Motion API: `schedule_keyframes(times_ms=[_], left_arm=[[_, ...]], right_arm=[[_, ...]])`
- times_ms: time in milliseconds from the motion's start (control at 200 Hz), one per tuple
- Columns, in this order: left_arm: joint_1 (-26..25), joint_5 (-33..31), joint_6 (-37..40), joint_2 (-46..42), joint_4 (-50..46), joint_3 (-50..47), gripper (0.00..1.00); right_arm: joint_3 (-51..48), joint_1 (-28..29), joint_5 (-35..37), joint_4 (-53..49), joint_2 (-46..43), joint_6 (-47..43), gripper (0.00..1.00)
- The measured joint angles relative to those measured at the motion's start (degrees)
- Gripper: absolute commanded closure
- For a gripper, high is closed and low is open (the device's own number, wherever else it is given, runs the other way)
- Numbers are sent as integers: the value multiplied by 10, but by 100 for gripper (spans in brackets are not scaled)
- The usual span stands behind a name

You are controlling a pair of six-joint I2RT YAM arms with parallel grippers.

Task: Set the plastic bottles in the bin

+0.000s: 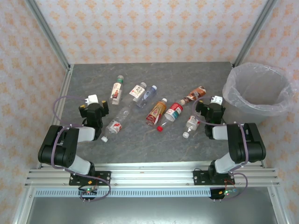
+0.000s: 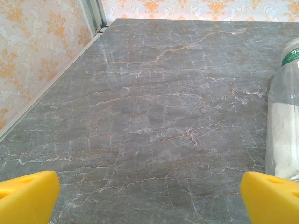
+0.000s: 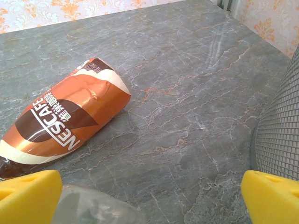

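While the plastic bottles [image 1: 174, 112] are being shown lying on their sides across the middle of the table [image 1: 187, 74], the bin [image 1: 254, 109] is being shown standing upright at the far right corner, with a crinkly clear bag draped over its rim.

From left to right, the following are being displayed in the top view:
- a green-capped bottle [image 1: 117, 89] with a white and red label
- a clear white-capped bottle [image 1: 115, 123], nearer the arms
- a blue-capped bottle [image 1: 145, 94]
- an orange-yellow bottle [image 1: 156, 112]
- a red-labelled bottle [image 1: 174, 112], its red cap [image 1: 160, 128] pointing toward the arms
- a second clear bottle [image 1: 190, 125]
- a brown Nescafe bottle [image 1: 195, 94], lying nearest the bin

The right gripper [image 1: 215, 101] is being held low over the table, between the brown Nescafe bottle and the bin. In the right wrist view, its yellow fingertips [image 3: 28, 196] are being held wide apart, with nothing clamped. The brown Nescafe bottle [image 3: 70, 121] is being seen ahead and to the left. A clear bottle [image 3: 93, 207] is lying at the bottom edge, just beside the left-hand fingertip; whether they are touching cannot be told. The bin wall [image 3: 280, 140] is rising at the right.

The left gripper [image 1: 92, 100] is being held low, near the green-capped bottle. In the left wrist view, its fingertips [image 2: 28, 198] are likewise being held spread, grasping nothing. Bare table is lying between them, and a clear bottle [image 2: 282, 121] is being cut off by the right edge.
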Motion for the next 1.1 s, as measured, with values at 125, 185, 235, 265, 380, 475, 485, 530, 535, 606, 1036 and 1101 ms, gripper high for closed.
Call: schedule_keyframes(times_ms=[125,185,235,265,380,475,485,530,535,606,1036,1101], left_arm=[[0,0,0,0,0,0,0],[0,0,0,0,0,0,0],[0,0,0,0,0,0,0],[0,0,0,0,0,0,0],[0,0,0,0,0,0,0],[0,0,0,0,0,0,0],[0,0,0,0,0,0,0],[0,0,0,0,0,0,0],[0,0,0,0,0,0,0],[0,0,0,0,0,0,0],[0,6,2,-15,-46,14,0],[0,7,3,-31,-72,29,0]], right_arm=[[0,0,0,0,0,0,1],[0,0,0,0,0,0,1],[0,0,0,0,0,0,1],[0,0,0,0,0,0,1],[0,0,0,0,0,0,1],[0,0,0,0,0,0,1],[0,0,0,0,0,0,1],[0,0,0,0,0,0,1],[0,0,0,0,0,0,1],[0,0,0,0,0,0,1],[3,7,-17,-46,-40,-15,1],[9,8,-24,-71,-66,-21,1]])
